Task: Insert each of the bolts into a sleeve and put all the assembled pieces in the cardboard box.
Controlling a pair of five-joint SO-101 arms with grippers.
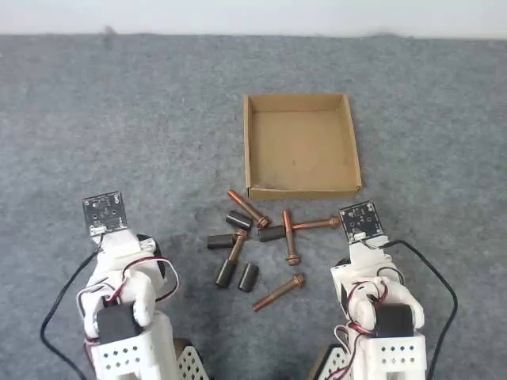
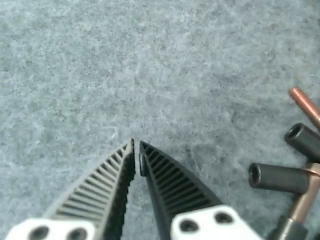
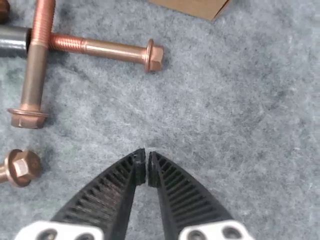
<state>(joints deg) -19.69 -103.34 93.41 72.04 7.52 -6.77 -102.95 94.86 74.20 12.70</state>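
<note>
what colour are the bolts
Copper-coloured; the bolts show best in the right wrist view.

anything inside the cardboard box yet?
Nothing visible: the cardboard box shows a bare floor in the high view. Its near wall may hide a strip of floor right behind it. The bolts and sleeves lie on the carpet outside it.
</note>
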